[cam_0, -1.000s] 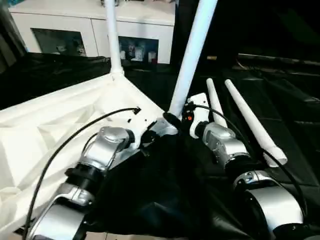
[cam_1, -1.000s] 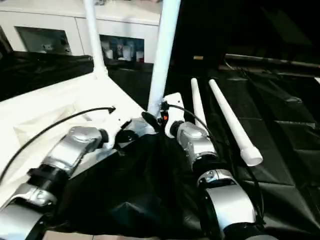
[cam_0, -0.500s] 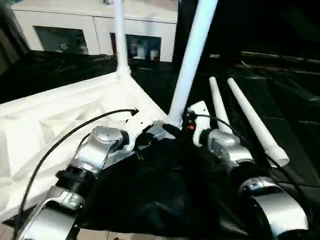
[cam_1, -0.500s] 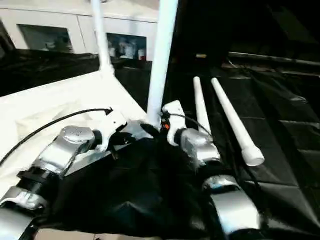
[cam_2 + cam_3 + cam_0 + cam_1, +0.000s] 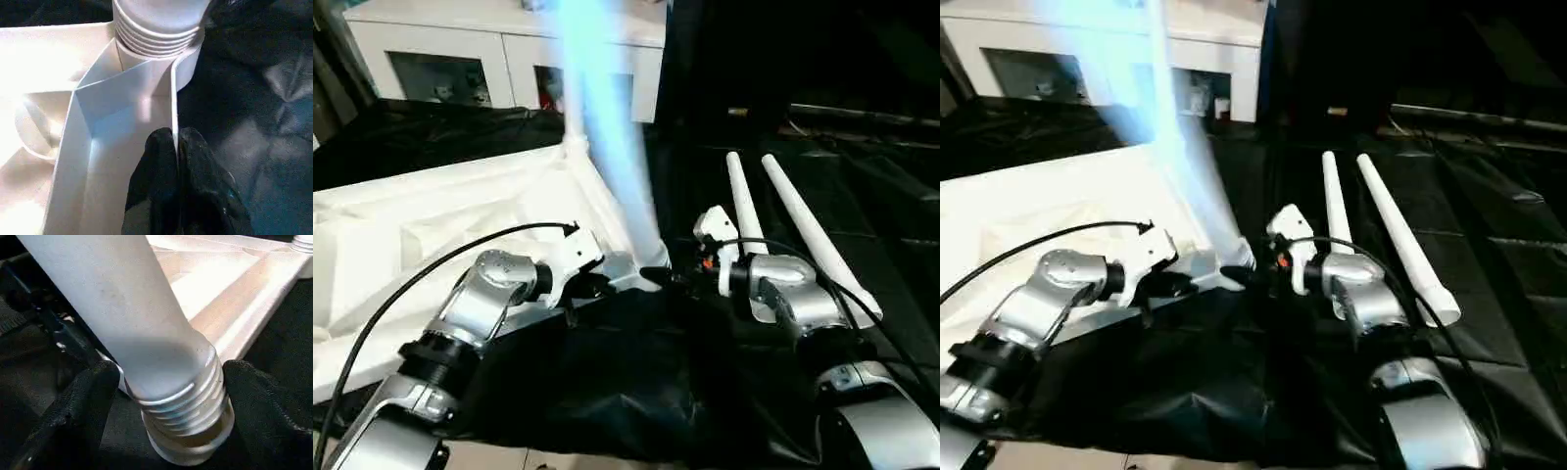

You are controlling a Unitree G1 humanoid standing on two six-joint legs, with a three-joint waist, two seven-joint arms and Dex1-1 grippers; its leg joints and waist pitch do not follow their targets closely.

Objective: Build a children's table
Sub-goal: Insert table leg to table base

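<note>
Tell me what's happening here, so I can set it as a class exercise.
A humanoid robot is assembling a white children's table, whose top lies upside down on black sheeting. The left gripper is shut on the top's thin edge wall beside a corner socket. The right gripper straddles the threaded end of a leg at that socket, threads still exposed, so it isn't fully screwed in. Another leg already stands at the far corner, and two spare legs lie to the right.

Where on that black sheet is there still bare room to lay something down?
Bare black sheet lies beyond the two loose legs, on the robot's right, and in front between the forearms. It is crowded at the table top corner, where the left gripper pinches the rim and the right gripper straddles the leaning leg.
</note>
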